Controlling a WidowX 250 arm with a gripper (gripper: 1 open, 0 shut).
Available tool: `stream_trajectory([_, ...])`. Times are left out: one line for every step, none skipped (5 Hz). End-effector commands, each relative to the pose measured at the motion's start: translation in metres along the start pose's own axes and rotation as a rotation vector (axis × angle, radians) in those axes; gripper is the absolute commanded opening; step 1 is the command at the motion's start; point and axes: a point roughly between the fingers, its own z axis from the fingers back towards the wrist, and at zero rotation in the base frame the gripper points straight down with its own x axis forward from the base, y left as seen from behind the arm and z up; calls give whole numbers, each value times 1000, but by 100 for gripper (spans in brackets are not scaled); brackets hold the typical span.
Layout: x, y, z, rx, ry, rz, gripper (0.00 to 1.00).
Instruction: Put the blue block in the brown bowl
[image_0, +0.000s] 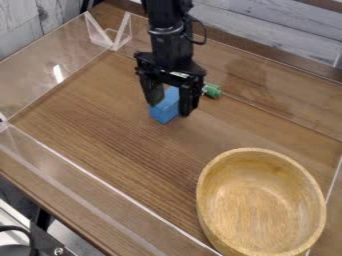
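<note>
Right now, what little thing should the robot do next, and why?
It should probably close the gripper gently, because its open fingers look to be on both sides of the blue block.
</note>
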Motion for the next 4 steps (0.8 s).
stream_trajectory([7, 3, 9, 2, -57, -2, 100])
stream_trajectory([7, 4, 8, 0, -67, -6, 100])
stream_trajectory([8, 4, 7, 1, -76, -9, 100])
stream_trajectory([9, 3, 6, 5, -83, -11, 100])
